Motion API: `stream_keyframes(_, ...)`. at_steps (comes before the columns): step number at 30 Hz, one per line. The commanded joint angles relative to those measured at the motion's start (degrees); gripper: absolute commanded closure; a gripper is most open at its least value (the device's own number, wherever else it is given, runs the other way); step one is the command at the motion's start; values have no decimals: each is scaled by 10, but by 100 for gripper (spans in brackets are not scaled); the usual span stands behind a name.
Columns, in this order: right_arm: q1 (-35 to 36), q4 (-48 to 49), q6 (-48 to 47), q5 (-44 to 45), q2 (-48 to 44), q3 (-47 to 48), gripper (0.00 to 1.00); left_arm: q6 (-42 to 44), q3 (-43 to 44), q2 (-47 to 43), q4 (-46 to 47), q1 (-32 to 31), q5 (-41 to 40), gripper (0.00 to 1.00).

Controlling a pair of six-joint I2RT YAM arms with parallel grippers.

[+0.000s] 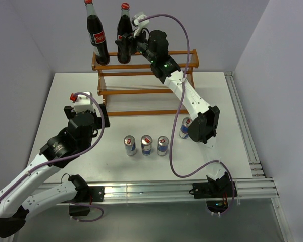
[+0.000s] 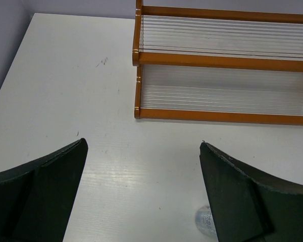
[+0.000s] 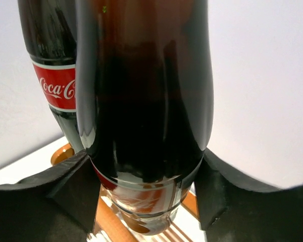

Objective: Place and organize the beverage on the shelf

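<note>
The orange-brown wooden shelf [image 1: 141,92] stands at the back of the table. Two cola bottles are on its top tier at the left. The first bottle [image 1: 98,38] stands free. My right gripper [image 1: 133,44] is shut on the lower body of the second bottle [image 1: 124,36]; the right wrist view shows this bottle [image 3: 146,91] between both fingers, with the first bottle [image 3: 53,85] behind it. Three cans [image 1: 146,145] stand in a row in front of the shelf, and another can [image 1: 185,127] is beside the right arm. My left gripper [image 1: 101,117] is open and empty.
In the left wrist view the open gripper [image 2: 142,146] hovers over bare table by the shelf's left front corner [image 2: 138,113], with a can top [image 2: 206,222] under the right finger. Grey walls close in on three sides. A metal rail [image 1: 242,146] runs along the table's right edge.
</note>
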Motion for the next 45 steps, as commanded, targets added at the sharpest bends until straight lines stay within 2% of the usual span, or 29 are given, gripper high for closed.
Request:
stream_keyframes(1,9,71,-8,17,-5,45,53,12,11,3,7,-1,7,0)
stream_keyframes(3,10,57,-12,23,-15,42,62,12,12,3,7,-1,7,0)
stream_keyframes(6,9,33,-16,46,-31,35,66,11,11,3,6,-1,8,0)
stream_keyframes(14,6,-55,-20,89,-59,48,69,8,12,5,3,-1,7,1)
stream_keyframes(24,-6,-110,3,90,-69,57,66,6,13,9,1,-1,5,1)
stream_keyframes(31,-10,-115,12,73,-63,60,57,6,14,12,-2,-1,5,1)
stream_keyframes(33,-10,-115,10,71,-57,60,51,6,14,13,-2,-1,6,1)
stream_keyframes(34,-10,-116,10,73,-54,60,46,6,13,14,-1,-1,6,1)
stream_keyframes(37,-10,-113,6,73,-48,60,39,7,13,14,-1,-1,7,1)
stream_keyframes(45,-10,-103,3,76,-38,52,31,7,13,18,-2,-1,8,2)
